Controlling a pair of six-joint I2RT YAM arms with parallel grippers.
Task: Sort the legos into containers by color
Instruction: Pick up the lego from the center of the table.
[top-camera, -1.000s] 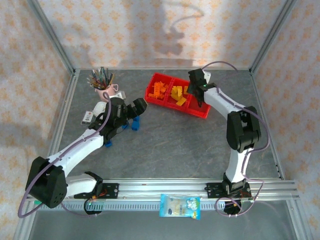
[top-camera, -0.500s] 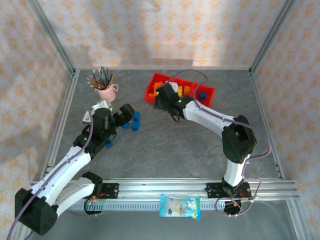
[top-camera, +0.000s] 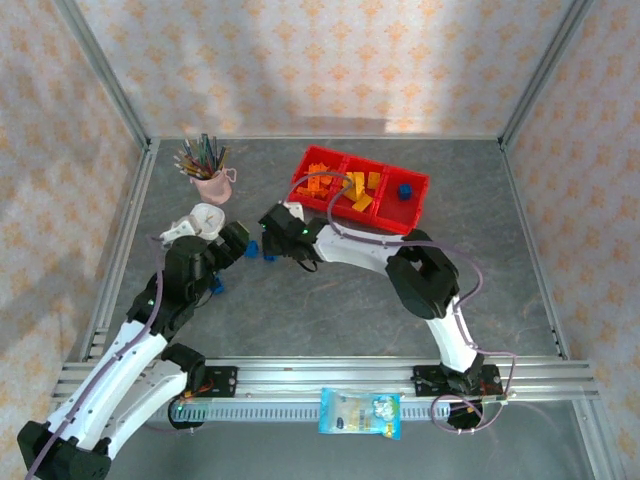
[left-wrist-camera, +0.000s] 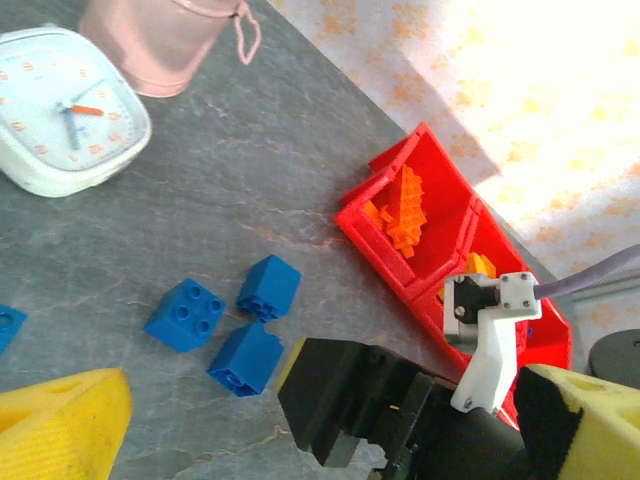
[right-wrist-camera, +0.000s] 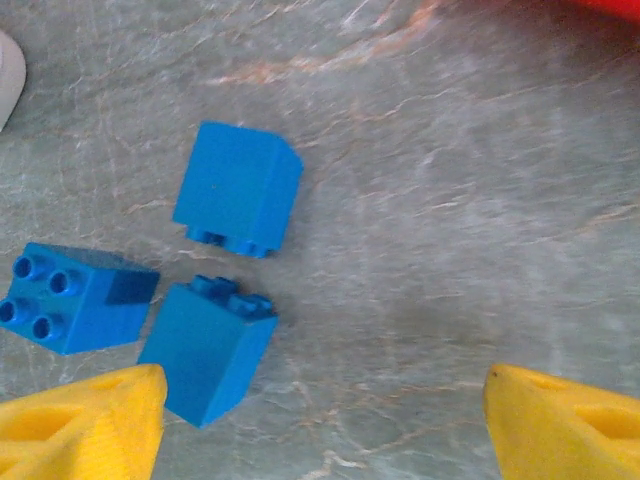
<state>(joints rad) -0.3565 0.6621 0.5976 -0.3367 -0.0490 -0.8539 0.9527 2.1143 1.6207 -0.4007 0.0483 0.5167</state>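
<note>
Covering the cell floor is a grey, veined table (top-camera: 340, 300), framed by aluminium posts (top-camera: 103, 70) and walls (top-camera: 300, 60) papered pale peach with an orange flower pattern. Sunlight falls bright on the back wall.

At the back left stands a pink cup (top-camera: 210, 185) of pencils, with a white clock (top-camera: 205, 218) just in front of it. The left gripper (top-camera: 235, 242) is just right of the clock, its yellow fingers (left-wrist-camera: 60, 420) spread wide with nothing between them. Next to it three blue legos (right-wrist-camera: 238, 190) lie loose on the table, close together, one studs-up and two on their sides. The right gripper (right-wrist-camera: 325, 420) hangs over them, its fingers wide and empty too. Further right, at the back, the red containers (top-camera: 400, 228) hold orange legos in the left bin, yellow in the middle and one blue in the right.

The clock's numerals show as small orange marks that cannot be read. The print on the packet (top-camera: 360, 413) at the near rail is too small to make out.

A fourth blue lego (top-camera: 215, 288) is partly hidden by the left arm in the top view. In the left wrist view the right gripper's black body covers the table in front of the containers and their near end.
</note>
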